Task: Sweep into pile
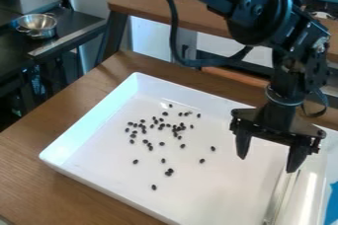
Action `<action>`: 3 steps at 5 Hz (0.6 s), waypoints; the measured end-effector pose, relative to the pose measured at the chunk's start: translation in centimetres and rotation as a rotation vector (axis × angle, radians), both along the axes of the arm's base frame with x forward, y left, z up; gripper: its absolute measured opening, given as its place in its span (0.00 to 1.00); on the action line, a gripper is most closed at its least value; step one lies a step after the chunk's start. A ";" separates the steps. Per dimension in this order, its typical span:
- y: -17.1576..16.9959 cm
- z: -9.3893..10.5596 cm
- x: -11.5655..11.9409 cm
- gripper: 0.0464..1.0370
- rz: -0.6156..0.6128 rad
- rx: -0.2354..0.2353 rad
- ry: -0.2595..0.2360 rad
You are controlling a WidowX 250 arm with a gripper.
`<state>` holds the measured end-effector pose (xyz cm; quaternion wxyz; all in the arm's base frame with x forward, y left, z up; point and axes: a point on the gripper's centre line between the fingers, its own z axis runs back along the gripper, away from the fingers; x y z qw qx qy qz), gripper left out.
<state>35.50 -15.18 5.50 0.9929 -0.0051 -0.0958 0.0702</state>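
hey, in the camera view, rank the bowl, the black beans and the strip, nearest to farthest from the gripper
1. Strip: in the tray, just below the gripper.
2. Black beans: scattered mid-tray, left of the gripper.
3. Bowl: far upper left, outside the tray.

My view is bright over the white tray (224, 199), with a pale glare streak near its right side. I see the wooden surface (33, 155) lit softly. The gripper (267, 164) reads nearly black against the tray. Small glints catch the metal bowl (37, 24), and deep shade lies beneath the dark bench (76, 27).
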 end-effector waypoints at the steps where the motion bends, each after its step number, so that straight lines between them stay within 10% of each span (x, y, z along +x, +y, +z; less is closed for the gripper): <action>1: 0.1 -1.4 -0.3 0.96 0.006 0.010 0.036; 3: -1.0 -2.0 0.5 0.96 0.008 -0.124 -0.012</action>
